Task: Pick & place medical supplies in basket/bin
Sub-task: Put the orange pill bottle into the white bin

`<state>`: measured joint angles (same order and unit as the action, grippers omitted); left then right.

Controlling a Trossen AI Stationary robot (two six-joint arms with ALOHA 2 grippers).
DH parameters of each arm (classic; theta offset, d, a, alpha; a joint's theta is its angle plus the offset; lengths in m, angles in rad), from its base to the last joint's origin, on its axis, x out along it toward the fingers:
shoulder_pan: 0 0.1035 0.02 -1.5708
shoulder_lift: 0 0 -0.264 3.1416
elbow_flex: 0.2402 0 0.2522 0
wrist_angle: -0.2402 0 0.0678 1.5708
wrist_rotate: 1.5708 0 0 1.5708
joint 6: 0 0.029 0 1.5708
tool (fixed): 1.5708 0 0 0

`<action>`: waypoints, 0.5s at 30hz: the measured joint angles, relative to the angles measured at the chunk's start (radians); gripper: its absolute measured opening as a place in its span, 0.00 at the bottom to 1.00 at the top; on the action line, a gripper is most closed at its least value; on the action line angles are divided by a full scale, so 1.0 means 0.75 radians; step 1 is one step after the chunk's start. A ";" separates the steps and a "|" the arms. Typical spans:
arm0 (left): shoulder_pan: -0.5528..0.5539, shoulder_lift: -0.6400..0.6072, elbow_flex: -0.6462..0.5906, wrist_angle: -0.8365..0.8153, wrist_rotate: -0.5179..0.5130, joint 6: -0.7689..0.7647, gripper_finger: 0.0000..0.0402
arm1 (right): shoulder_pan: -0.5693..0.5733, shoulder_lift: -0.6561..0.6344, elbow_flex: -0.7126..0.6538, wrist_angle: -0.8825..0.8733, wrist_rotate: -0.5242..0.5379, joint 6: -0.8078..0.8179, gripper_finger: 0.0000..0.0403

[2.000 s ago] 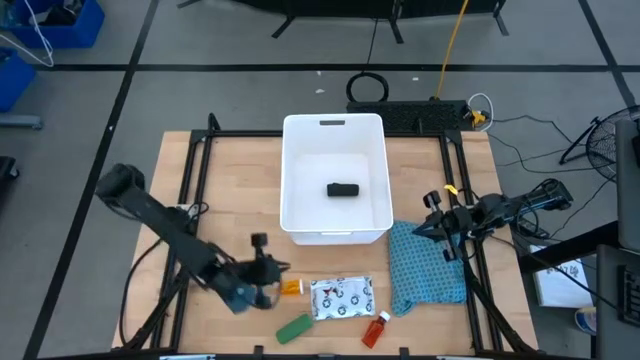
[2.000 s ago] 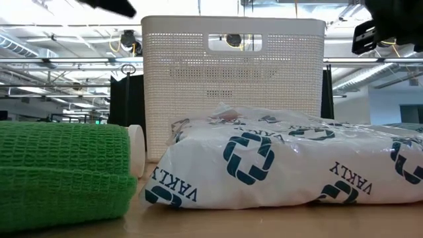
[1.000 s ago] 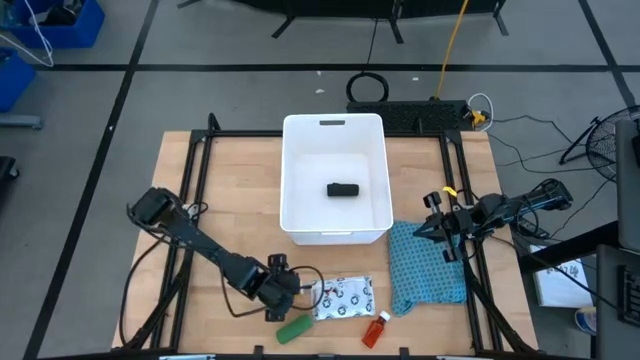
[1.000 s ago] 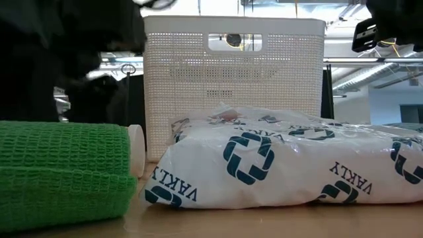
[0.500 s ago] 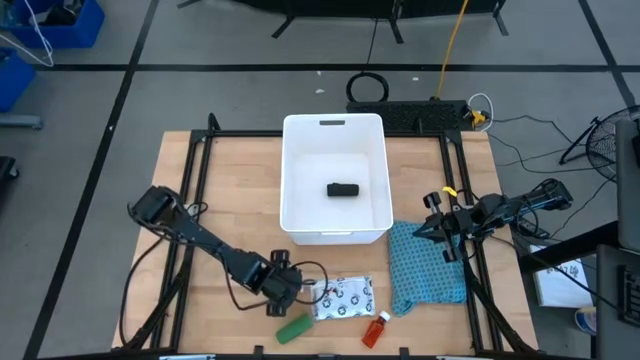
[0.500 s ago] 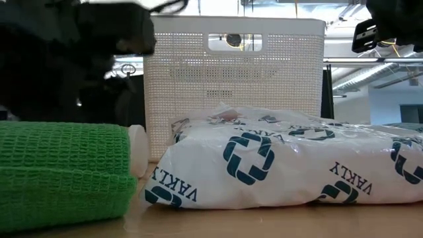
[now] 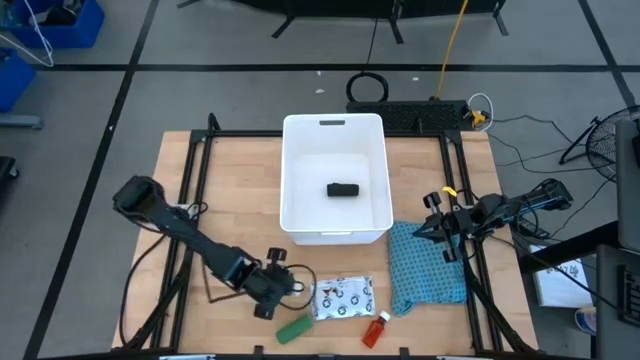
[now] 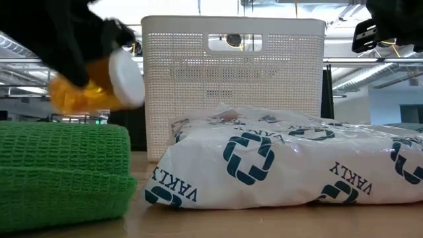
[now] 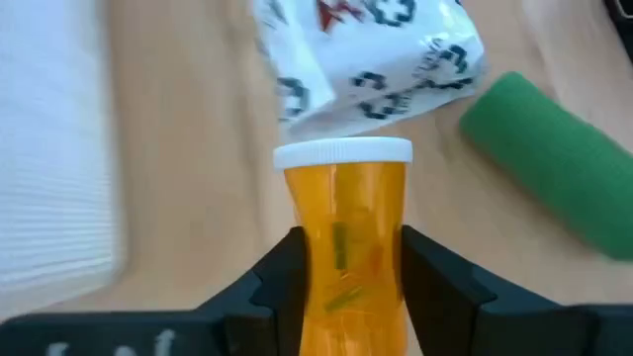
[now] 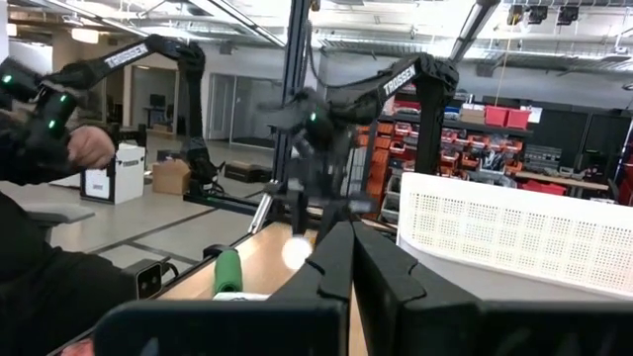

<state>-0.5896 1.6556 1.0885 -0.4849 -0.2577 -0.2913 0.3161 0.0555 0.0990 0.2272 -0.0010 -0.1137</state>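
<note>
In the white bin (image 7: 296, 226) I saw only one black item (image 7: 343, 190). My left end effector (image 9: 341, 259) was clamped on the orange pill bottle (image 9: 346, 237), lifted off the tabletop (image 7: 232, 200). The pouch (image 7: 341, 298), green roll (image 7: 293, 328), red bottle (image 7: 375, 329) and teal cloth remained; my right end effector (image 7: 432, 229) waited closed.

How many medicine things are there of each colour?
Orange bottle, in the left tool: 1
Green roll: 1
Red bottle: 1
White pouch: 1
Black item, in the white bin: 1
Teal cloth: 1
Total: 6
</note>
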 joint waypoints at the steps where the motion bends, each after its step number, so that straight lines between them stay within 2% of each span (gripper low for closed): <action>1: -0.015 -0.033 0.000 -0.018 -0.043 0.014 0.38 | 0.000 0.000 0.000 0.000 0.000 -0.001 0.00; 5: -0.093 -0.185 0.000 -0.115 -0.227 0.048 0.41 | 0.000 0.000 0.000 0.000 0.000 -0.004 0.00; 9: -0.167 -0.349 -0.016 -0.161 -0.402 0.076 0.40 | 0.000 0.000 0.000 0.000 0.000 -0.004 0.00; 12: -0.215 -0.509 -0.110 -0.097 -0.515 0.146 0.37 | 0.000 0.000 0.000 0.000 0.000 -0.004 0.00; 15: -0.249 -0.725 -0.300 0.063 -0.615 0.217 0.37 | 0.000 0.000 0.000 0.000 0.000 -0.004 0.00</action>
<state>-0.7764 1.1120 0.8632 -0.4373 -0.7187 -0.1283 0.3161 0.0555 0.0990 0.2272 -0.0010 -0.1169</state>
